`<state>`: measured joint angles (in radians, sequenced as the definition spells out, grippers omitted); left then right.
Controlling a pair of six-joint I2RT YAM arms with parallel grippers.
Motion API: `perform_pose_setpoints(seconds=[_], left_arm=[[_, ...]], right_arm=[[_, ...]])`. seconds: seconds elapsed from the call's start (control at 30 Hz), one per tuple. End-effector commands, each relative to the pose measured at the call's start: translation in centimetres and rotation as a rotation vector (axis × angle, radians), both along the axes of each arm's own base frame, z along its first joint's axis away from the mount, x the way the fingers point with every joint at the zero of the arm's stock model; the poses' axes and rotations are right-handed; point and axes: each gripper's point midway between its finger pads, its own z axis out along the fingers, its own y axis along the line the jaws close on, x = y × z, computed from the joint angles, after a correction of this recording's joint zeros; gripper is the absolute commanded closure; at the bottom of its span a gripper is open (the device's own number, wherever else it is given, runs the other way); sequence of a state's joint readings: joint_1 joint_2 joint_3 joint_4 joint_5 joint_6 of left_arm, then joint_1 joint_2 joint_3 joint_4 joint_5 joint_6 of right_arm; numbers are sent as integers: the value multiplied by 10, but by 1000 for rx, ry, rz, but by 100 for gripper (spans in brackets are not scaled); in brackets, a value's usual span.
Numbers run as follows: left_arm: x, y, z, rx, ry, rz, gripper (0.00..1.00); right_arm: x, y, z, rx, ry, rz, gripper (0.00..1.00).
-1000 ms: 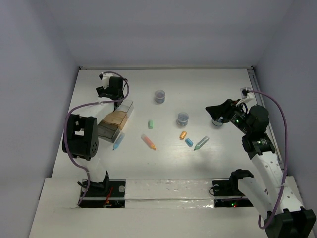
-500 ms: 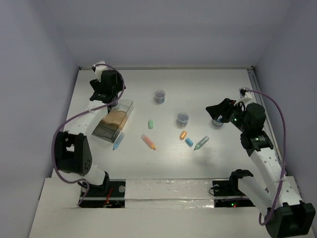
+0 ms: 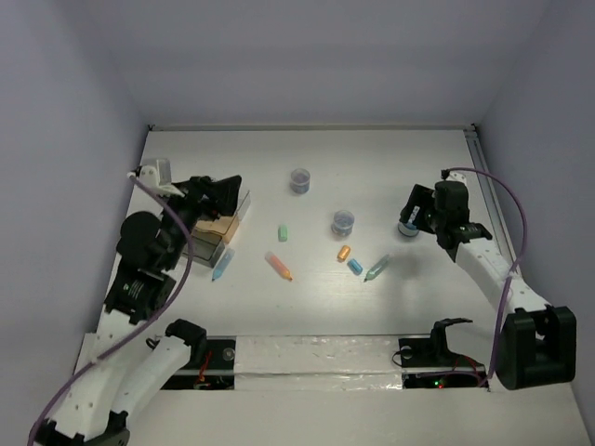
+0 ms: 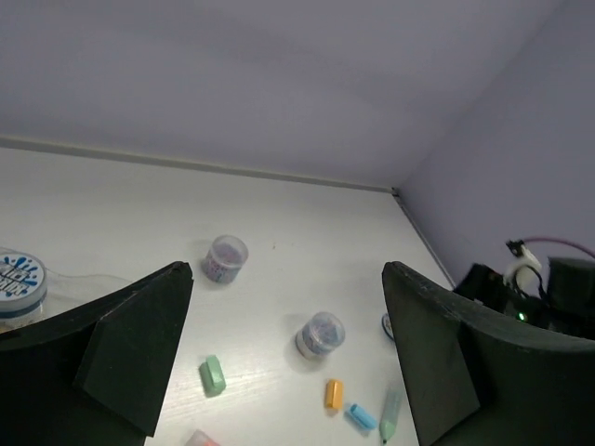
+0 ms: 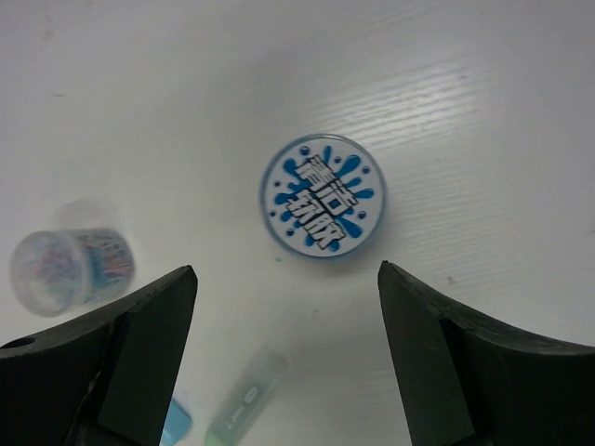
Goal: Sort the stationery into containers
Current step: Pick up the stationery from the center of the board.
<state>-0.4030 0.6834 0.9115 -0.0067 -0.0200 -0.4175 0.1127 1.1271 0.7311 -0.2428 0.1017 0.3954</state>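
Two see-through brownish containers lie end to end at the left (image 3: 221, 226) (image 3: 205, 249). My left gripper (image 3: 223, 193) is open and empty, hovering over the far one. A patterned-top tub (image 4: 16, 281) shows at the left edge of the left wrist view. Two more tubs stand mid-table (image 3: 299, 179) (image 3: 343, 221). My right gripper (image 3: 416, 212) is open and empty just above a fourth tub (image 5: 323, 195). Loose sticks lie between the arms: green (image 3: 283, 232), orange (image 3: 343, 252), blue (image 3: 354, 266), teal (image 3: 377, 268), orange-red (image 3: 279, 266) and light blue (image 3: 222, 264).
White walls close the table at the back and both sides. A metal rail (image 3: 483, 177) runs along the right edge. The right arm (image 4: 530, 297) shows at the right of the left wrist view. A purple cable loops off each arm.
My left arm has risen and turned its gripper level, now over the containers. My right gripper has turned downward over the right-hand tub.
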Motion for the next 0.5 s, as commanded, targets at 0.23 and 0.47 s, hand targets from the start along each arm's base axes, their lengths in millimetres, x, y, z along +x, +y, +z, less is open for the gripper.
perform_pose_setpoints(seconds=[0.23,0.47], left_arm=[[-47,3,-49,127,0,-108,14],[-54,6,-47,140,-61,-109,12]], right_arm=[[28,-9,-18,-103,90,-34,10],[52,-14,-29,-157,120,-69,18]])
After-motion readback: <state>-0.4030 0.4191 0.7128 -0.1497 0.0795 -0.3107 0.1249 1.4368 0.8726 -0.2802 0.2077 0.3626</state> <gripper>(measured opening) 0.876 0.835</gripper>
